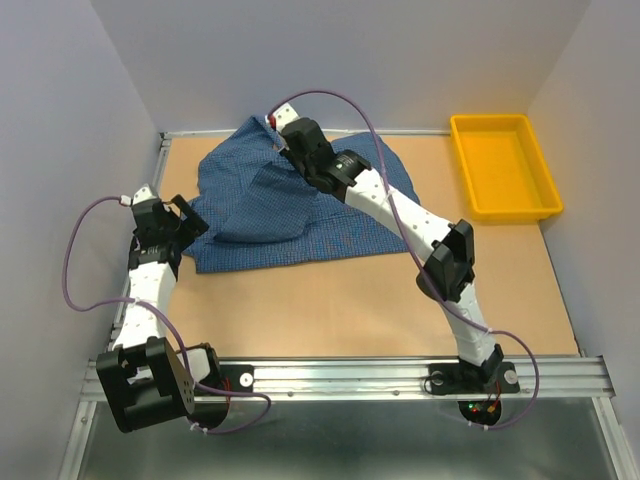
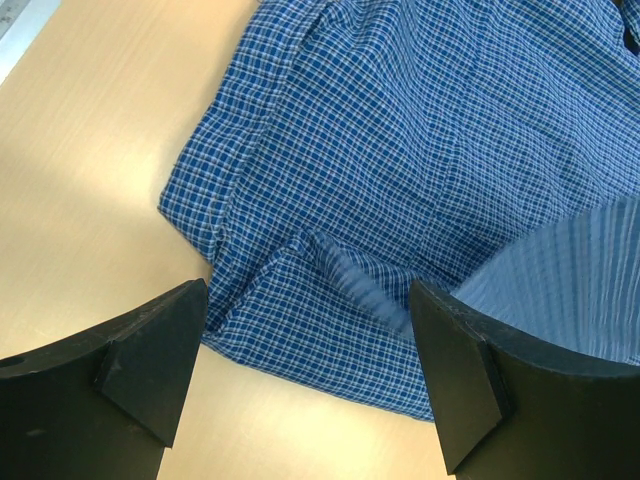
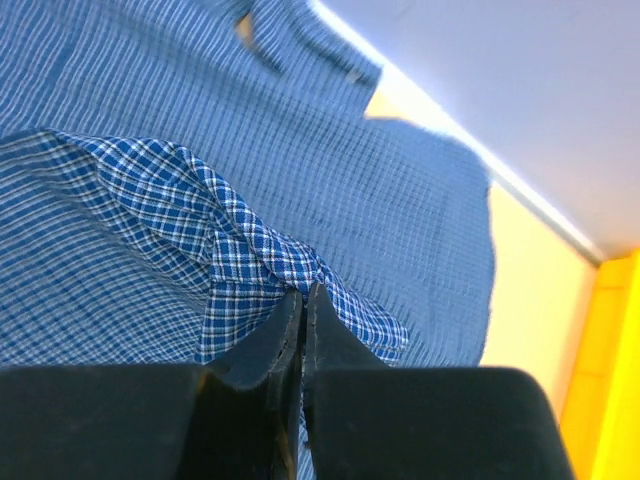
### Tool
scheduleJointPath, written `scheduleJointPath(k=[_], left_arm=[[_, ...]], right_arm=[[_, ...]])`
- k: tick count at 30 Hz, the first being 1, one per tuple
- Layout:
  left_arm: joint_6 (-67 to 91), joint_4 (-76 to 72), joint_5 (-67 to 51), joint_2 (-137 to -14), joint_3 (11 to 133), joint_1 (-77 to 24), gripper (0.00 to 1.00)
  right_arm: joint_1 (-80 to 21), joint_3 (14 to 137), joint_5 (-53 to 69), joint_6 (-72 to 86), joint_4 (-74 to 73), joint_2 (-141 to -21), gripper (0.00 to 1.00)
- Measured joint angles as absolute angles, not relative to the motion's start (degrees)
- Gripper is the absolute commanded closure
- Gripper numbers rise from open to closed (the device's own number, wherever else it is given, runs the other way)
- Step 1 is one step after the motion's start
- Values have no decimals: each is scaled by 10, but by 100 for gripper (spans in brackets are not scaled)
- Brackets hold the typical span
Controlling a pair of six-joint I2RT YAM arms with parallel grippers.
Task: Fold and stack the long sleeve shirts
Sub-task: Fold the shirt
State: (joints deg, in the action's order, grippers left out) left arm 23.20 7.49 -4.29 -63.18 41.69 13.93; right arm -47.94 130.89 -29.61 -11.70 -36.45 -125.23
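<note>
One of the long sleeve shirts [image 1: 250, 215], in fine blue check, lies spread and partly folded over on the back left of the wooden table [image 1: 350, 300]. My right gripper [image 1: 278, 152] is at the shirt's far side, shut on a pinched fold of it [image 3: 250, 250] and holding that cloth up off the rest. In the right wrist view the gripper's [image 3: 305, 292] jaws are pressed together on the fold. My left gripper [image 1: 186, 222] hovers at the shirt's near left corner [image 2: 215, 250], open, its fingers [image 2: 150, 350] wide apart over the hem with nothing between them.
A yellow tray [image 1: 500, 165] stands at the back right; its edge [image 3: 615, 370] shows in the right wrist view. White walls close in the left, back and right. A metal rail [image 1: 350, 378] runs along the near edge, holding both arm bases.
</note>
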Motion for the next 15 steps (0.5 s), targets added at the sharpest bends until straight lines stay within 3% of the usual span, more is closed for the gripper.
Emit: scheduleJointPath(k=[15], left_arm=[[233,60,-78,-649,416,116,8]], right_arm=[[-473,1308,-266,-253,-110,-1305,99]])
